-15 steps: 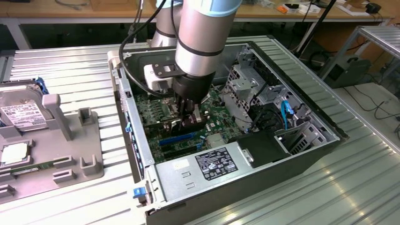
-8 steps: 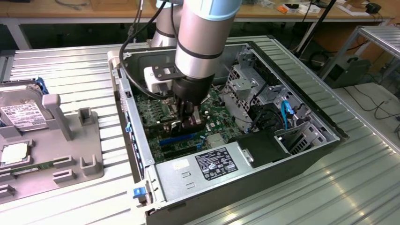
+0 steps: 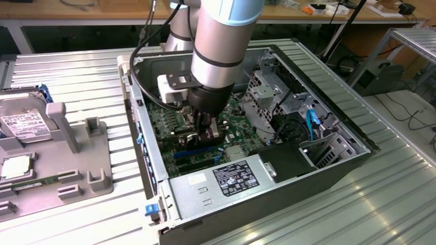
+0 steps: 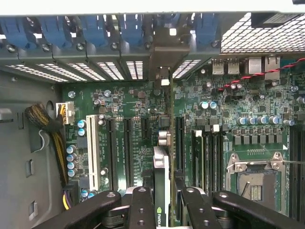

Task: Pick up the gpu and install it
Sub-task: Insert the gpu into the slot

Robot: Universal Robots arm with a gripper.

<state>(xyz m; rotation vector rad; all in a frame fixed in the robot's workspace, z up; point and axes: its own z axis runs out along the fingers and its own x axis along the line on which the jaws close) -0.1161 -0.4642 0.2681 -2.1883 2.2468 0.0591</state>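
Observation:
My gripper [image 3: 204,133] is deep inside the open computer case [image 3: 153,168], low over the green motherboard [image 3: 163,120]. It is shut on the gpu [image 4: 161,167], which shows edge-on in the wrist view as a slim pale strip between the two black fingers [image 4: 142,207]. The card runs over the black expansion slots [image 4: 127,148], and its metal bracket end [image 4: 162,71] reaches the rear slot openings of the case. In the exterior view the gpu [image 3: 185,138] is a dark piece under the gripper, just above a blue slot [image 3: 191,152]. Whether the card is seated in a slot is hidden.
A silver hard drive [image 3: 24,125] lies on a grey fixture [image 3: 81,163] at the exterior view's left. Inside the case are the power supply [image 3: 232,178], a drive cage [image 3: 269,94], a CPU socket [image 4: 255,179], a white slot [image 4: 93,152] and a cable bundle [image 4: 45,119].

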